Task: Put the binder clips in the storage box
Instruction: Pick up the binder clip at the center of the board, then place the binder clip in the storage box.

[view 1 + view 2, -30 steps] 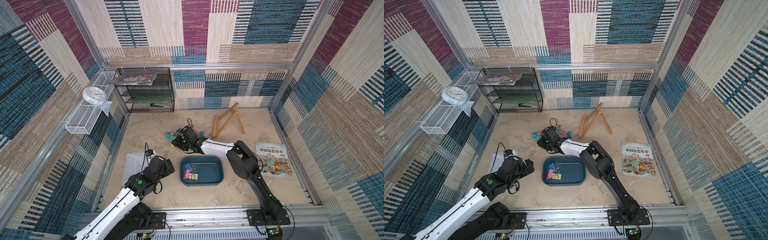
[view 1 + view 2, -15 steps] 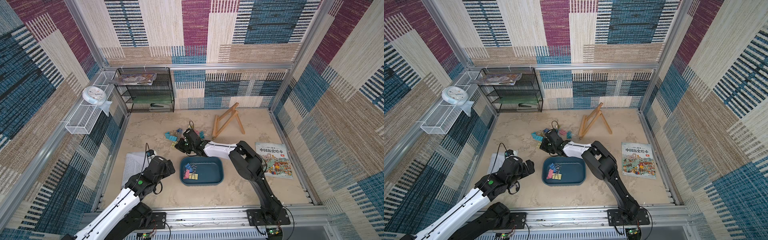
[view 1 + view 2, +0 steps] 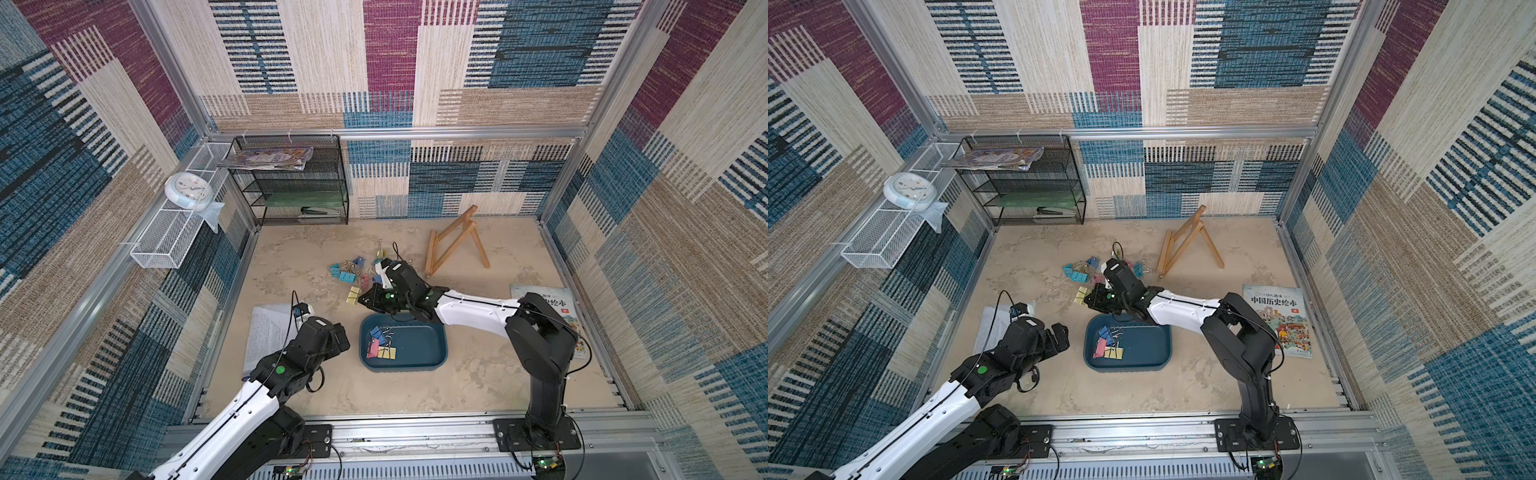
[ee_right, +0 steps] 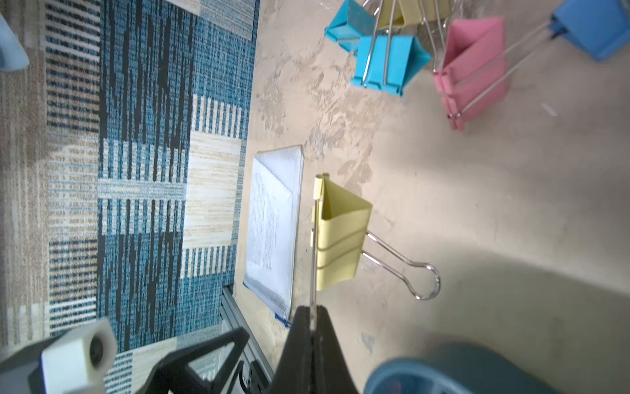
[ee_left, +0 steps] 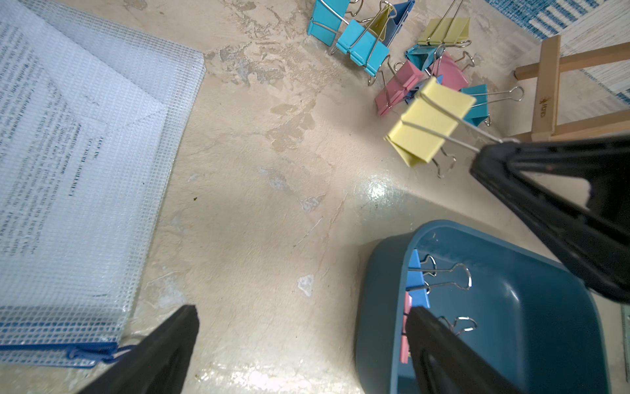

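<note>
Currently pinches, with the right gripper [image 4: 311,313], one thin wire handle of a pale yellow folding binder clip [image 4: 341,238]; jaws pressed tight together on the wire, the clip's second handle sticking out free to one side. Holds that yellow binder clip [image 3: 353,296] clear of the mottled beige tabletop [image 3: 478,374], outside the shallow dark teal-blue plastic storage box [image 3: 419,345]: just past its far left corner, between it and the loose heap. Shows the loose binder clips [image 3: 347,270] in teal, light blue, pink and yellow, wire handles tangled, scattered on the tabletop farther toward the back wall and apart from the storage box, with several just behind the held one in the left wrist view. Carries the left gripper [image 5: 302,310] with jaws spread wide and nothing between them, above the tabletop near the left side of the storage box, between it and a white mesh zip pouch [image 5: 85,136] with a printed sheet inside. Finds a few boxed clips [image 5: 417,283], blue, pink and yellow, bunched at the left end of the storage box, some against its wall. Notes, well apart from both grippers, a small wooden easel [image 3: 453,245] right of the heap, a picture book [image 3: 1287,324] flat by the right wall and a black mesh shelf rack [image 3: 299,183] in the back left corner.
</note>
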You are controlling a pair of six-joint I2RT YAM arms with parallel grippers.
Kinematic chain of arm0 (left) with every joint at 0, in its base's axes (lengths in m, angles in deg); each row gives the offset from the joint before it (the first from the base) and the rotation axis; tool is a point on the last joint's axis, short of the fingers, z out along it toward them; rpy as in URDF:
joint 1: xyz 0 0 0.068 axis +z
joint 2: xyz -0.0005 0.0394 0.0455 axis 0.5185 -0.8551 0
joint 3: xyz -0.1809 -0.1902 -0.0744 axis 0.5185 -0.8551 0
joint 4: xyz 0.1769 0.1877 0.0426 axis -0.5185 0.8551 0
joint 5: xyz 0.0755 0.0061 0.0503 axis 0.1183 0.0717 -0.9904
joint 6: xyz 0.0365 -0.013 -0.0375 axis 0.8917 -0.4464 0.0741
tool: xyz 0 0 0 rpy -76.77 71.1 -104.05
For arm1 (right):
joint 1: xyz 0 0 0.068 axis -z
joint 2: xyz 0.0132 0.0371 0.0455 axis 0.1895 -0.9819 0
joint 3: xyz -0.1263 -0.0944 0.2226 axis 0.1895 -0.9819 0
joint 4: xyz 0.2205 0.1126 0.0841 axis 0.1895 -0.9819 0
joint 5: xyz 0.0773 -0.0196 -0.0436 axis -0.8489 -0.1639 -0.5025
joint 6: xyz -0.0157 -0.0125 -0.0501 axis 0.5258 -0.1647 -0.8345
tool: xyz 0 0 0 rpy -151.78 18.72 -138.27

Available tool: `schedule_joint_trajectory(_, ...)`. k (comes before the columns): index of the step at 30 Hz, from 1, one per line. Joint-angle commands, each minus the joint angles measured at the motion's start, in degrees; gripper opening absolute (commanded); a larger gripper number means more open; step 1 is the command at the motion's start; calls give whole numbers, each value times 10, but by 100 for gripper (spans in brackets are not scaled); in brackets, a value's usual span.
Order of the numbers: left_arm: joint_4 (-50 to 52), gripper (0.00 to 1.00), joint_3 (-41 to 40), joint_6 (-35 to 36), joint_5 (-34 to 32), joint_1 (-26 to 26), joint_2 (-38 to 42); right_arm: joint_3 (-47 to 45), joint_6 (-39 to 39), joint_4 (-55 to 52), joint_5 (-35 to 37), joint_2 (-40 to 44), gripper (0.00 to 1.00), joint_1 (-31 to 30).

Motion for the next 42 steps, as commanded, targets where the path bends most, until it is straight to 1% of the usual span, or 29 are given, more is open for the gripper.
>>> schedule_joint_trajectory(1,-26,100,-2,-3,6,0,8,-39,-44,-35,2,49,0,-10)
schedule_joint_trajectory(5,-34,99,1,19,20,0,12,-85,-70,-93,41,126,0,-27)
schedule_joint_trajectory(10,-46,99,-5,39,40,0,13,-118,-101,-167,91,226,0,-38)
schedule_joint_trajectory(16,-71,99,-13,45,61,0,13,-161,-144,-262,88,333,0,-38)
schedule_joint_trajectory(20,-77,99,-15,33,59,0,8,-177,-167,-319,84,369,0,-39)
schedule_joint_trajectory(23,-76,99,-15,31,57,0,6,-189,-167,-322,63,366,0,-42)
schedule_joint_trajectory(26,-70,99,-13,33,56,0,6,-201,-161,-309,47,342,0,-56)
schedule_joint_trajectory(32,-62,99,-14,37,57,0,0,-179,-159,-281,41,266,0,-100)
schedule_joint_trajectory(38,-64,99,-13,34,59,0,-20,-176,-151,-241,24,198,0,-111)
schedule_joint_trajectory(41,-65,99,-10,25,66,1,-35,-177,-149,-240,30,177,0,-115)
schedule_joint_trajectory(42,-67,99,-10,23,71,0,-39,-180,-148,-238,32,173,1,-115)
